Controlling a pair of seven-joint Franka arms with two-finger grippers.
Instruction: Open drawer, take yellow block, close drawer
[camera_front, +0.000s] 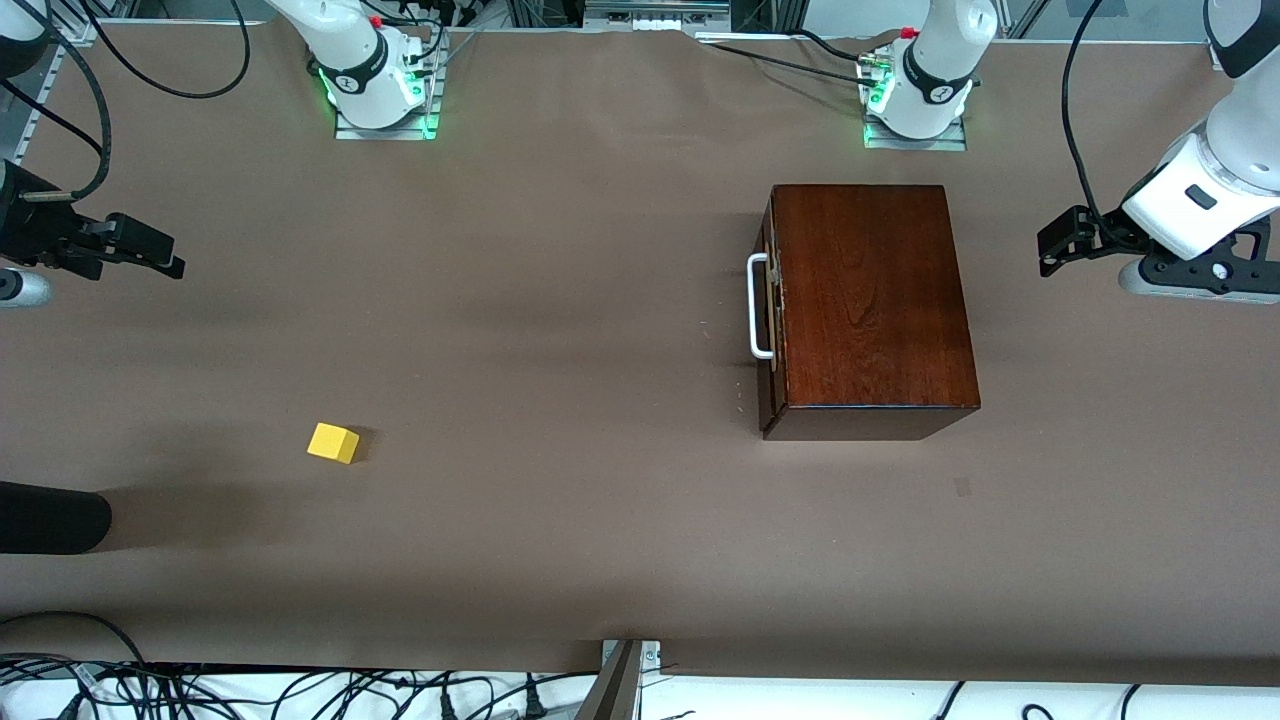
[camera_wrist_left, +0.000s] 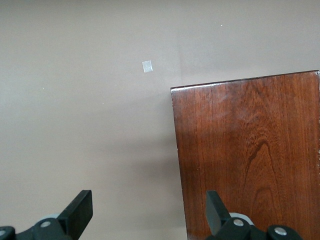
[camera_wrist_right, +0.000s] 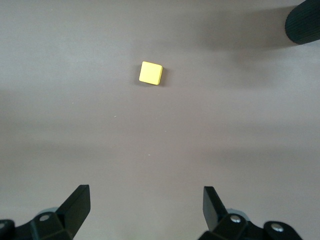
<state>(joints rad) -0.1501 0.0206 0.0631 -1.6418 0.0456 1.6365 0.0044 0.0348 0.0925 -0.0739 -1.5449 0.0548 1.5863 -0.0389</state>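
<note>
Drawer (camera_front: 768, 305) closed; yellow block (camera_front: 333, 442) sits on tabletop (camera_front: 560, 300) twd right arm's end. Left end effector (camera_wrist_left: 149, 212), right end effector (camera_wrist_right: 146, 207): both fingers apart, empty.

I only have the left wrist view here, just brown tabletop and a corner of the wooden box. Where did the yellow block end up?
Observer: The yellow block sits on the bare table, toward the right arm's end and nearer the front camera than the box.
Operator: Is the drawer shut?
Observer: Yes, the drawer front sits flush in the box, white handle facing the right arm's end.
Operator: What is the right gripper doing?
Observer: The right gripper is open and empty, up over bare table, with the block in its wrist view.
Operator: And mine?
Observer: The left gripper is open and empty too, over the box's edge at the left arm's end.
</note>
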